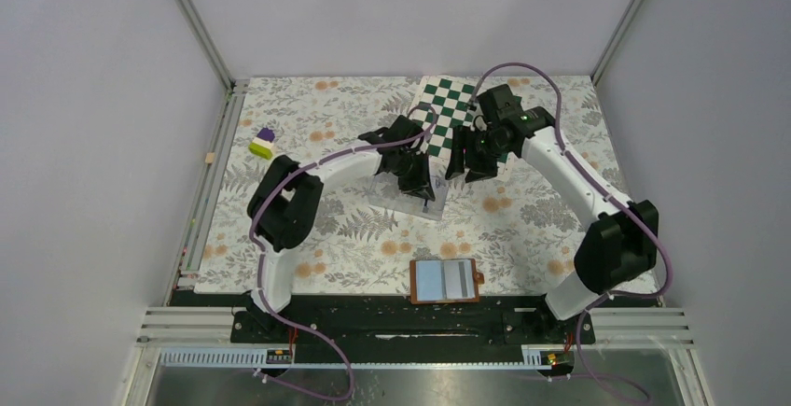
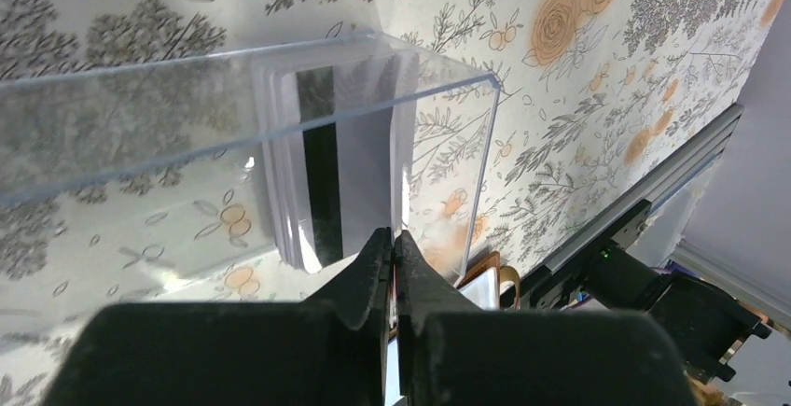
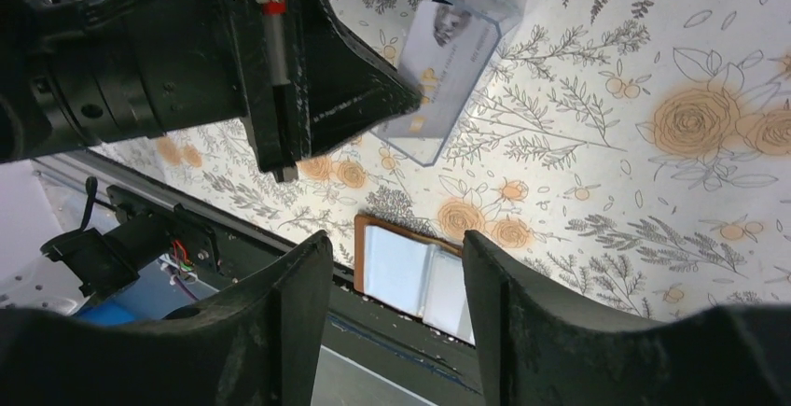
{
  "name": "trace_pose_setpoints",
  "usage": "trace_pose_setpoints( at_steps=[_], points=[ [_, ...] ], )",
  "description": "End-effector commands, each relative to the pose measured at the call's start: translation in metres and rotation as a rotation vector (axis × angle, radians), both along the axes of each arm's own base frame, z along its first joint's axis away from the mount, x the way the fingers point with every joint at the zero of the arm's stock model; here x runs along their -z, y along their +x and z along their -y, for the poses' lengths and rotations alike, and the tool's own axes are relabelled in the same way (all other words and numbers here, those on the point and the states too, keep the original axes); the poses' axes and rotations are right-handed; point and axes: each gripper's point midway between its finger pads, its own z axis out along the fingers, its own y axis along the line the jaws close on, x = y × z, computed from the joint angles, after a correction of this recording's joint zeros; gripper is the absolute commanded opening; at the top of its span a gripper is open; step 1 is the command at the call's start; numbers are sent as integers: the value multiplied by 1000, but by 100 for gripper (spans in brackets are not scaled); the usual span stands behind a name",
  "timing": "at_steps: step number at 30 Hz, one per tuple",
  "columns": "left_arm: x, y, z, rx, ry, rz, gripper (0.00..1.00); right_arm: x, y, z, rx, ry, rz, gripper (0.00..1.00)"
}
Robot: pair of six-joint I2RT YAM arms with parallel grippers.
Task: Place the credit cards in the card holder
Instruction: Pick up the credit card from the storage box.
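Observation:
Several whitish credit cards [image 2: 322, 177], one with a black stripe, stand upright in a clear plastic case [image 2: 187, 98] on the floral mat. My left gripper [image 2: 393, 238] reaches into that case [image 1: 392, 196] and is shut on the near edge of the front card [image 3: 448, 47]. The card holder [image 1: 446, 281], a brown wallet, lies open near the front edge with its pale blue-grey pockets up. My right gripper [image 3: 396, 238] hangs open in the air just right of the left gripper [image 1: 422, 185], with nothing between its fingers. The card holder [image 3: 415, 275] shows far below it.
A green and white checkered board [image 1: 448, 112] lies at the back under the right arm. A purple and yellow-green block [image 1: 263, 143] sits at the left of the mat. The black base rail [image 1: 373, 317] runs just in front of the wallet.

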Motion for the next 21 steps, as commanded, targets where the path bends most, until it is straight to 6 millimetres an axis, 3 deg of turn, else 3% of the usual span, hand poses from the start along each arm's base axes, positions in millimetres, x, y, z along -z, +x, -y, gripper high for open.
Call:
trace_pose_setpoints(
  at_steps=[1, 5, 9, 13, 14, 16, 21],
  points=[
    [-65, 9, -9, -58, -63, 181, 0, -32, -20, 5, -21, 69, 54, 61],
    [-131, -4, -31, -119, -139, 312, 0, -55, -43, 5, -53, 151, 116, 63],
    [-162, -36, -47, -150, -266, 340, 0, -57, -78, 9, -84, 227, 133, 66],
    [-171, -79, -52, -152, -479, 274, 0, -62, -112, 2, -129, 365, 113, 67],
    [-159, -92, -55, -157, -525, 236, 0, -64, -119, -1, -143, 408, 104, 67],
    [-161, -111, -57, -156, -641, 199, 0, -70, -134, -10, -184, 509, 81, 67],
    [-164, -147, -56, -118, -783, 167, 0, -74, -147, -28, -246, 712, 7, 65]
  ],
)
